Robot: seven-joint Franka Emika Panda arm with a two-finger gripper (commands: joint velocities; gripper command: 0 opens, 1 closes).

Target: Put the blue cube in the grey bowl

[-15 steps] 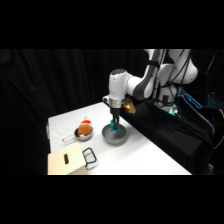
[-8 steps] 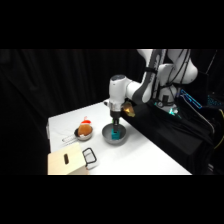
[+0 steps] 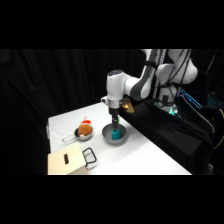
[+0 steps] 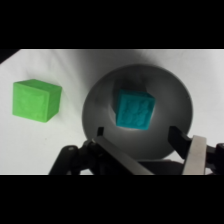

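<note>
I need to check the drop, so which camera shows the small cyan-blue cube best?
The wrist view: the small cyan-blue cube sits unobstructed inside the round dark grey bowl, apart from both fingers. The side view shows the cube too, but smaller, under the gripper.

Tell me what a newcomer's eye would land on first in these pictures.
In the wrist view, the blue cube sits inside the grey bowl, between the spread fingers of the gripper, which do not touch it. A bright green block lies on the white table outside the bowl.
</note>
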